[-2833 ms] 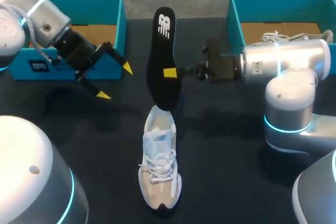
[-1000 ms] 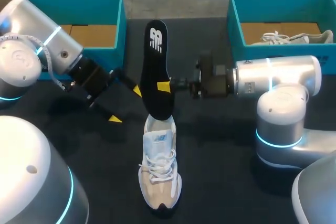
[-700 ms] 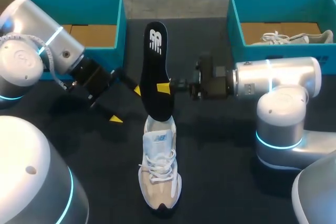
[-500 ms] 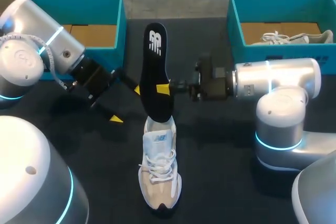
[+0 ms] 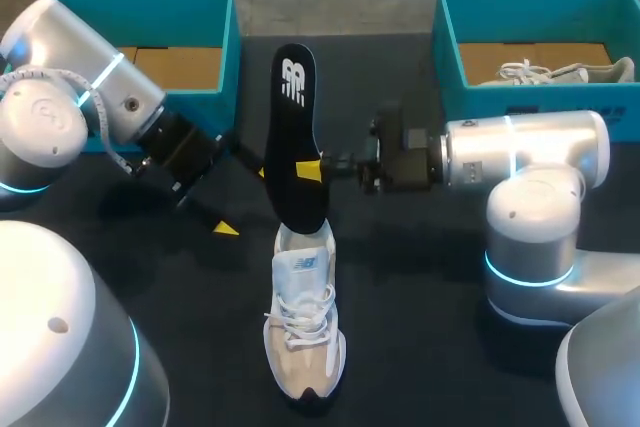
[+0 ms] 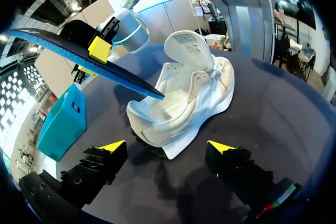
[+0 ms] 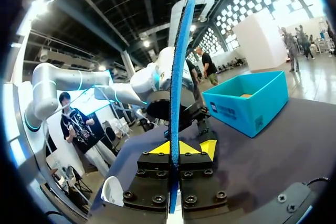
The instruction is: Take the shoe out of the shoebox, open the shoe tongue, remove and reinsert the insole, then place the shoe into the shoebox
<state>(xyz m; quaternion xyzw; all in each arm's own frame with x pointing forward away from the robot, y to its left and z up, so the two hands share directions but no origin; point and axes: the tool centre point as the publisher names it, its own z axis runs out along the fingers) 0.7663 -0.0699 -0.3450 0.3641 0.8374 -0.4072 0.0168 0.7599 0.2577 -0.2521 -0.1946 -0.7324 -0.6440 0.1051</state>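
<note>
Dark tabletop [image 5: 420,347] is spread out below, and at its middle the white and beige shoe [image 5: 303,312] is set on its sole, toe to the near side, heel to the far side. And look, the tongue is folded up and back in the left wrist view, so the shoe [image 6: 184,103] is laid wide open!

Over it the black insole [image 5: 295,137] is held on edge, clamped at its middle by the right gripper [image 5: 308,171], which comes in from the right. Both yellow tips are pressed to the blue-backed insole [image 7: 178,77] on either side, as the right gripper [image 7: 175,148] shows in its own view. The insole's near end is lowered to the heel opening.

Just left of the insole the left gripper [image 5: 244,200] is spread wide, nothing held. The shoe's heel is seen just ahead of its fingers [image 6: 107,146].

At the far left a teal shoebox [image 5: 225,47] is seen. At the far right, a second teal box [image 5: 450,37] is filled with another shoe [image 5: 550,72].
</note>
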